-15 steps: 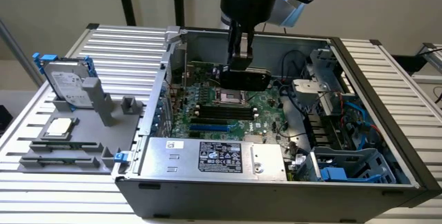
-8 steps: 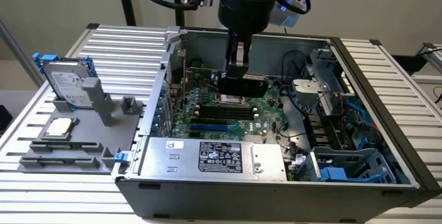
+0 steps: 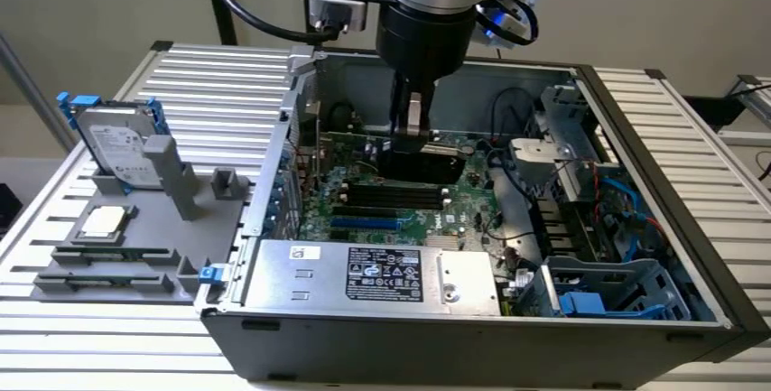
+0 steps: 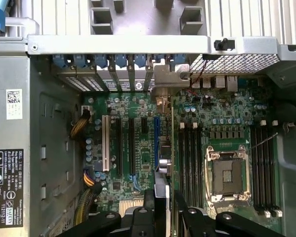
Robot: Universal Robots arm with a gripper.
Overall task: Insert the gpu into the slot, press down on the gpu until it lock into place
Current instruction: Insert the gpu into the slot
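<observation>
One gpu (image 3: pixel 431 170) held tight in the hand (image 3: pixel 413 138).
Best to keep it upright over the slot (image 4: pixel 157 143) and push evenly.

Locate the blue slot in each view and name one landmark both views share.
Exterior view: the slot lies just beyond the power supply label.
Wrist view: the slot runs lengthwise, ahead of the gripper.
Shared landmark: the power supply label.

Robot hand (image 3: pixel 413 143) clamped on gpu (image 3: pixel 428 167), inside open computer case (image 3: pixel 482 346), above motherboard (image 3: pixel 416 219)
</observation>
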